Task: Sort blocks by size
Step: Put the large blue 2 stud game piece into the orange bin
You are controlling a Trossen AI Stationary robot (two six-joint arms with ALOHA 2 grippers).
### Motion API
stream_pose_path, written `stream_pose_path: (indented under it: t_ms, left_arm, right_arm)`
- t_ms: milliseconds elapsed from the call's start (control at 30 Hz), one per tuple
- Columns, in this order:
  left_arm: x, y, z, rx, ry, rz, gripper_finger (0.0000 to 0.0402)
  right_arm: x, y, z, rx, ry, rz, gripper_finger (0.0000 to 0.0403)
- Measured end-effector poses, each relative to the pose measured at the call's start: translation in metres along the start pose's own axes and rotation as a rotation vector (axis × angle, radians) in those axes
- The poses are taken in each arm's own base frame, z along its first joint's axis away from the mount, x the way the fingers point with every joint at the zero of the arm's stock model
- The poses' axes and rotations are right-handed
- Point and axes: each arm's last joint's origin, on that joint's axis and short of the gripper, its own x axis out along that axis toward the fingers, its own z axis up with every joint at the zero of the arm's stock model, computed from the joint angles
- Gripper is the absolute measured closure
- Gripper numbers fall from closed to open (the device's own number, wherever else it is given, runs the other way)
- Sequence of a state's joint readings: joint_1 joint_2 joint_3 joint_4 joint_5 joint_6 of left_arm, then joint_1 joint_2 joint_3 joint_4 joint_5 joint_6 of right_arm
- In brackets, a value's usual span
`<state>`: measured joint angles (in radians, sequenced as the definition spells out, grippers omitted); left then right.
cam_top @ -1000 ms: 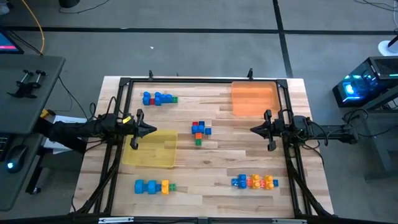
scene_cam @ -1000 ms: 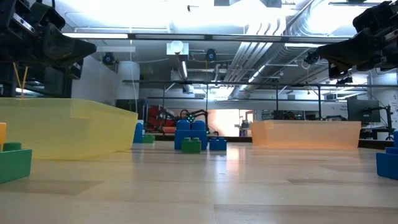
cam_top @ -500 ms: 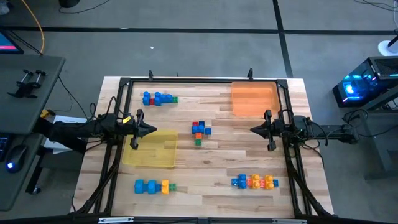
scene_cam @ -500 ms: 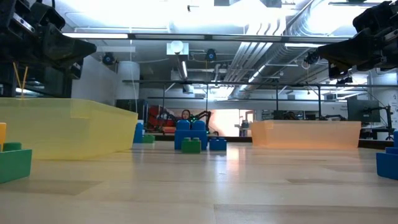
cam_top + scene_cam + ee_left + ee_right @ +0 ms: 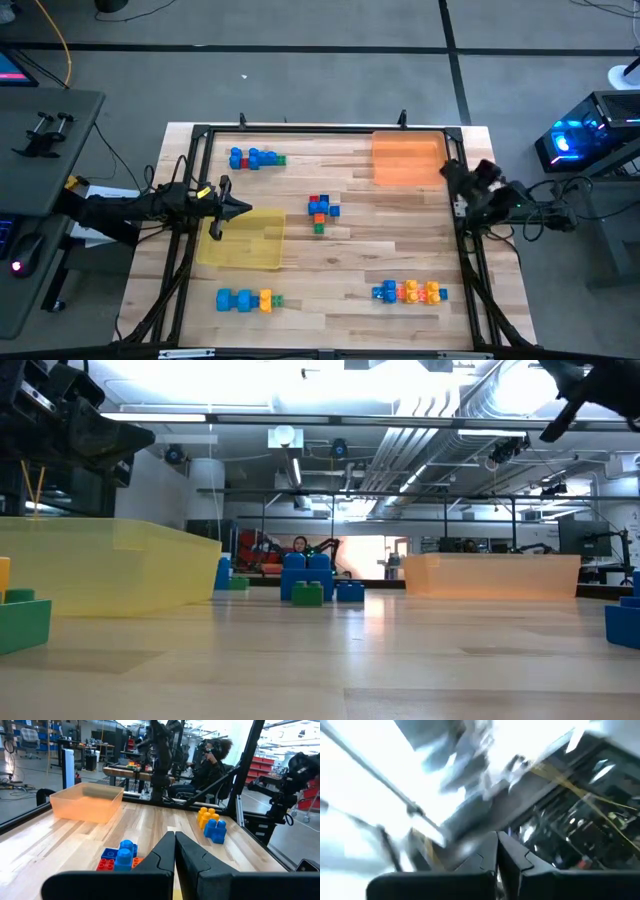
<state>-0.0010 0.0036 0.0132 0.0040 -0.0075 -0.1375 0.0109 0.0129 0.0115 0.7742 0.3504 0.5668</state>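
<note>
Blocks lie on the wooden table in four groups: a centre cluster (image 5: 322,210), a row at the far left (image 5: 255,158), a row at the near left (image 5: 243,299) and a row at the near right (image 5: 410,292). My left gripper (image 5: 240,209) is shut and empty, above the far edge of the yellow tray (image 5: 240,245); its shut fingers show in the left wrist view (image 5: 175,842), pointing at the centre cluster (image 5: 119,857). My right gripper (image 5: 447,170) is shut and empty, raised beside the orange tray (image 5: 408,158) and tipped upward; its wrist view (image 5: 497,842) shows a blur of the ceiling and the room.
A dark metal frame (image 5: 300,130) runs round the table's edges. The orange tray stands at the far right, the yellow tray at the middle left. A person (image 5: 212,760) sits beyond the table's right side. Bare wood lies between the block groups.
My right gripper has drawn back from the table's middle toward the right and far edges, risen, and tipped so its fingers point upward; it has stayed shut. The blocks have not moved.
</note>
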Motion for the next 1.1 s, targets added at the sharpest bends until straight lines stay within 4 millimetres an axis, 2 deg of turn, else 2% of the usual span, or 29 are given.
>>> stream_pose_path:
  t_ms: [67, 133, 200, 300, 400, 500, 600, 700, 800, 933, 1100]
  left_arm:
    - [0.000, 0.000, 0.000, 0.000, 0.000, 0.000, 0.0401]
    - [0.000, 0.000, 0.000, 0.000, 0.000, 0.001, 0.0401]
    - [0.000, 0.000, 0.000, 0.000, 0.000, 0.000, 0.0401]
    - [0.000, 0.000, 0.000, 0.000, 0.000, 0.000, 0.0401]
    - [0.000, 0.000, 0.000, 0.000, 0.000, 0.000, 0.0401]
    - [0.000, 0.000, 0.000, 0.000, 0.000, 0.000, 0.0401]
    - [0.000, 0.000, 0.000, 0.000, 0.000, 0.000, 0.0401]
    - [0.000, 0.000, 0.000, 0.000, 0.000, 0.000, 0.0401]
    - [0.000, 0.000, 0.000, 0.000, 0.000, 0.000, 0.0401]
    - [0.000, 0.000, 0.000, 0.000, 0.000, 0.000, 0.0401]
    - [0.000, 0.000, 0.000, 0.000, 0.000, 0.001, 0.0401]
  right_arm:
    - [0.007, 0.006, 0.005, 0.073, 0.004, -0.023, 0.0402]
    - [0.024, 0.020, 0.011, 0.075, 0.109, 0.022, 0.0402]
    - [0.046, 0.033, 0.011, 0.036, 0.265, -0.007, 0.0399]
    - [0.080, 0.046, 0.000, -0.067, 0.617, -0.117, 0.0379]
    - [0.095, 0.046, -0.024, -0.068, 1.068, -0.306, 0.0340]
    - [0.094, 0.045, -0.059, 0.053, 1.469, -0.431, 0.0290]
    - [0.089, 0.053, -0.090, 0.199, 1.708, -0.537, 0.0244]
    - [0.080, 0.058, -0.117, 0.257, 1.771, -0.795, 0.0216]
    - [0.080, 0.068, -0.137, 0.306, 1.664, -1.018, 0.0210]
    - [0.076, 0.079, -0.167, 0.322, 1.521, -1.281, 0.0221]
    - [0.075, 0.097, -0.200, 0.318, 1.490, -1.496, 0.0242]
